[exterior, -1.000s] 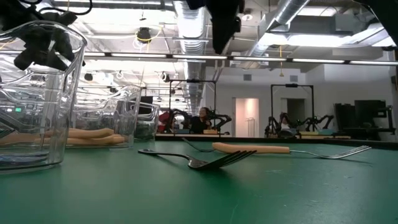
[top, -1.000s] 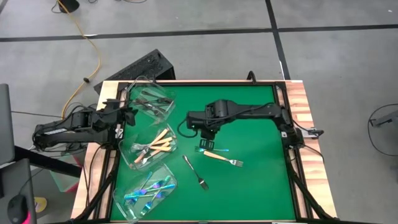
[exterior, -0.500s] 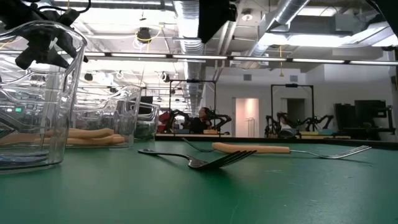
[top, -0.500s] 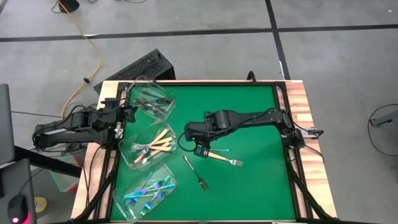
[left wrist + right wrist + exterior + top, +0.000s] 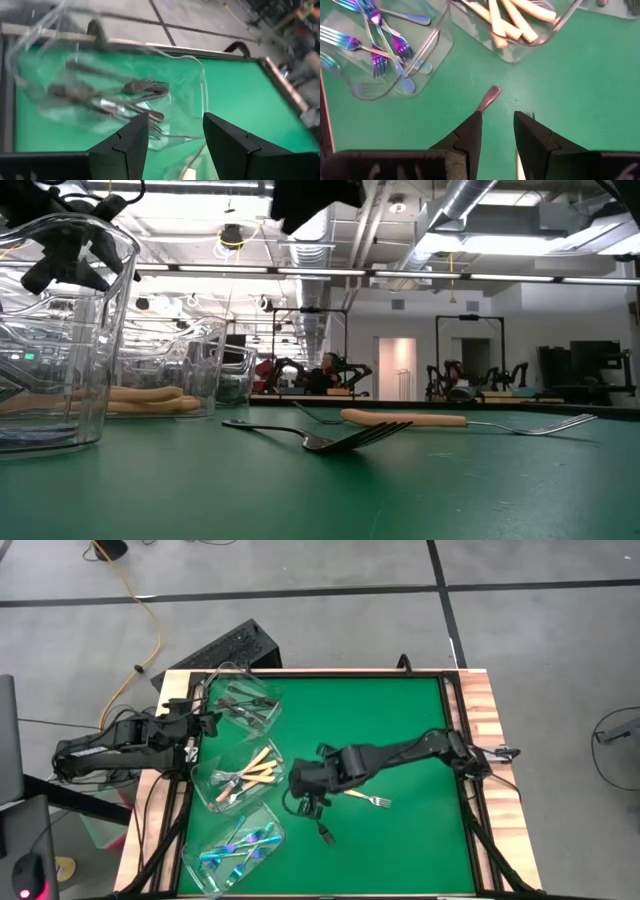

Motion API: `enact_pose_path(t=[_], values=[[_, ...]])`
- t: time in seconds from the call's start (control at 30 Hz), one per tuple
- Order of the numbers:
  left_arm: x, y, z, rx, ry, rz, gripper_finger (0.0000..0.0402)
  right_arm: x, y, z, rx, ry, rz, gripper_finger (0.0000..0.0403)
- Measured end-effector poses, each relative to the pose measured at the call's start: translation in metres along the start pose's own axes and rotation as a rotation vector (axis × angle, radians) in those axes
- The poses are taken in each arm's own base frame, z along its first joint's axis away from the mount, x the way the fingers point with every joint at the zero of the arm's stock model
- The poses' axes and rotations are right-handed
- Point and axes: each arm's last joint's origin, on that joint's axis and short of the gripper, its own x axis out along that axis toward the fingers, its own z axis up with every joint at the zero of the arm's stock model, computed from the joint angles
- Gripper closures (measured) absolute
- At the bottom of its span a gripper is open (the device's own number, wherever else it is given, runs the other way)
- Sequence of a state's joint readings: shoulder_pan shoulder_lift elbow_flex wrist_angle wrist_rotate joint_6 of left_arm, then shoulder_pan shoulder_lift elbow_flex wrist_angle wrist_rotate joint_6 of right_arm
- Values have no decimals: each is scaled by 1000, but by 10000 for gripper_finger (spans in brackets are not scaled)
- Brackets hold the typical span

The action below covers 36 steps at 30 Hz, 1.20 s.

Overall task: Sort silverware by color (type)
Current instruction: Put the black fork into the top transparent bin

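Three clear plastic tubs point(image 5: 240, 777) along table's left edge hold sorted forks: grey metal, cream-handled, iridescent blue-purple. Still loose mid-table: dark metal fork point(image 5: 488, 98), cream-handled fork point(image 5: 368, 799). My right end effector point(image 5: 496, 129) hovers over metal fork, fingers parted, empty. Left end effector point(image 5: 172, 131) open by far-left tub.

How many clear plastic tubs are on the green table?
3, in a column along its left side: far tub with grey forks, middle tub with cream-handled forks, near tub with iridescent forks.
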<state>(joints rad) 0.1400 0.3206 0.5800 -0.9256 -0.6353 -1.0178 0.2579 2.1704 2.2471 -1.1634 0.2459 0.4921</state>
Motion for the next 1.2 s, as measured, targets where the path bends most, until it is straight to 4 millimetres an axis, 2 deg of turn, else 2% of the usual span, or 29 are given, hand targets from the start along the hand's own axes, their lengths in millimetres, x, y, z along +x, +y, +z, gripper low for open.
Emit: enact_pose_path(t=[0.07, 0.13, 0.3, 0.43, 0.53, 0.67, 0.77, 0.9, 1.0, 1.2], values=[[0, -3, 1, 115, -1, -31, 230, 10, 9, -4, 15, 12, 3, 271], [-2, -11, 4, 208, 6, -154, 230, 17, 16, -6, 31, 10, 13, 271], [-12, -39, 13, 333, 79, -678, 230, 15, 22, -6, 29, -19, 23, 271], [-29, -55, 24, 319, 79, -1093, 230, 16, 22, -9, -9, -3, 3, 271], [-42, -57, 30, 236, 111, -1280, 230, 13, 31, -14, -26, -5, 16, 271], [-55, -44, 27, 242, 182, -1370, 230, 8, 41, -26, -27, 17, -24, 271], [-56, -27, 19, 243, 244, -1288, 230, 6, 45, -32, -16, 19, -65, 271], [-52, -10, 10, 142, 198, -1251, 230, 6, 47, -32, -18, 13, -59, 271], [-48, -12, 6, 88, 196, -1288, 230, 10, 47, -34, -14, 14, -59, 271], [-42, -29, 1, 19, 215, -1432, 230, 38, 55, -48, 32, 11, -43, 271]])
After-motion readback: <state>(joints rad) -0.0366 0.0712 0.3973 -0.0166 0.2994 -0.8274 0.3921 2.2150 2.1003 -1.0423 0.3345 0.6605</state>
